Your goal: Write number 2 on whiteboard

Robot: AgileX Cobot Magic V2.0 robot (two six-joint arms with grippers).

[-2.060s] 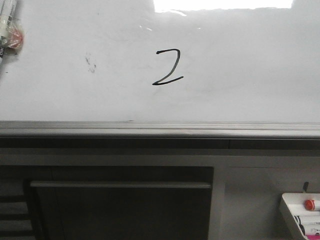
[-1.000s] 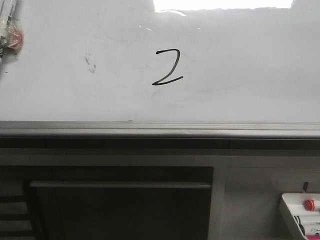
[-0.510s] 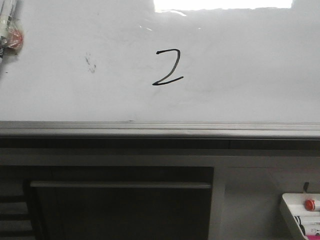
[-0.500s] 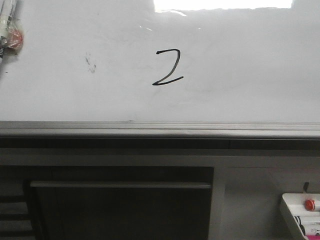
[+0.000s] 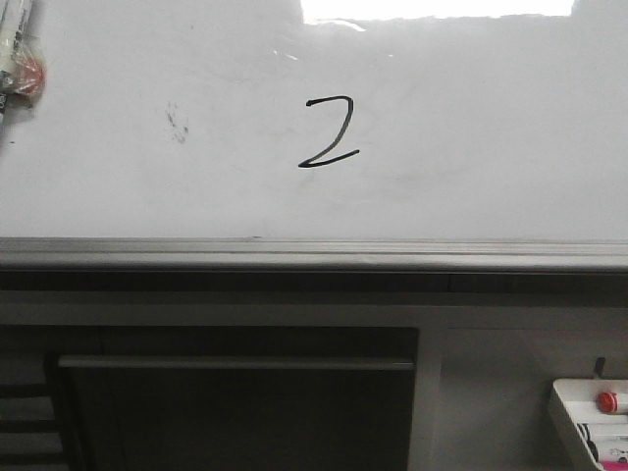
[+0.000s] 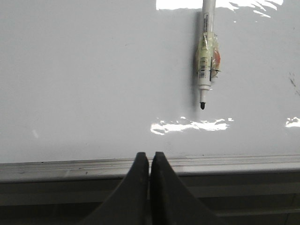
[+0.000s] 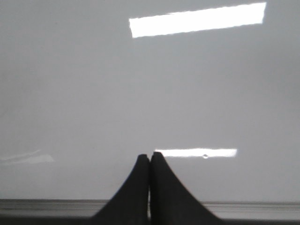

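Both pairs of fingers pressed together, nothing between them. Left wrist view: left gripper [image 6: 149,157] closed and empty, tips level with the grey ledge [image 6: 70,169] of the whiteboard [image 6: 84,79]; beyond the tips, off to one side, a white marker [image 6: 206,51] lies flat on the board, uncapped, black nib pointing back toward the fingers, tape and a red blob around its barrel. Well apart from the gripper. No digit visible in this view.

Right wrist view: right gripper [image 7: 149,159] closed and empty too, tips over plain white board, only light reflections ahead.

Front view: neither gripper shows. The number 2 [image 5: 330,131] sits mid-board, above the ledge, smudge speckles [image 5: 178,122] beside it. Marker is at far upper left edge. White tray [image 5: 592,424] at lower right holds a red round thing [image 5: 607,400] and markers, partly cut off.
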